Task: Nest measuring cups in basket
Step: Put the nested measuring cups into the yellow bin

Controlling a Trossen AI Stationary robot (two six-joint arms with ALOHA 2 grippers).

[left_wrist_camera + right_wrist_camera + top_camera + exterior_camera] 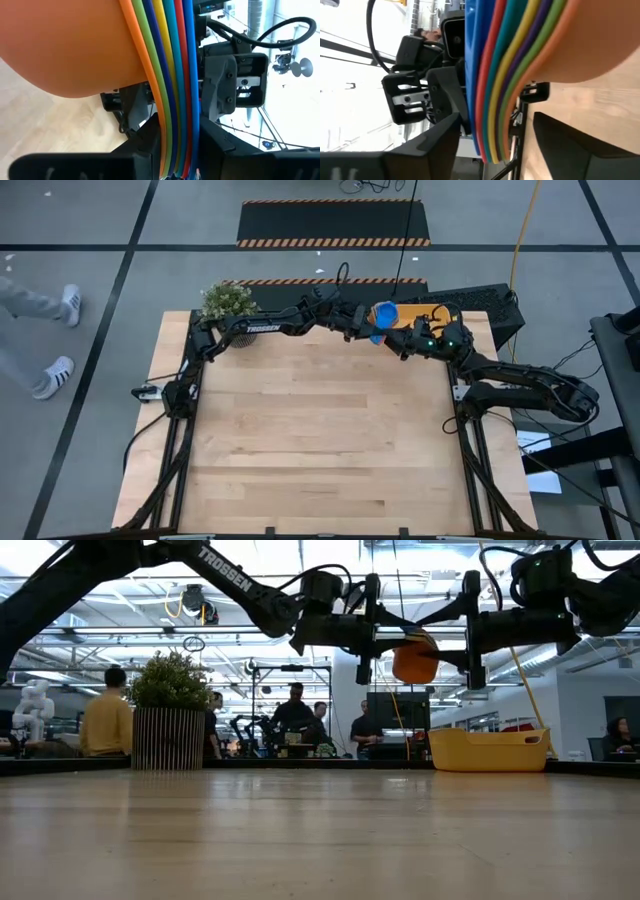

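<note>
Holding the measuring cups (414,658) — all nested into one stack — in the air at the table's (320,450) far edge, just beside the basket (488,750). At the stacked handles (172,90) from opposite sides: left gripper, fingers clamped on them, and right gripper, fingers open around them. Showing the orange bowl (605,35) outermost, the blue uppermost from above. Handle direction — hard to tell.
</note>
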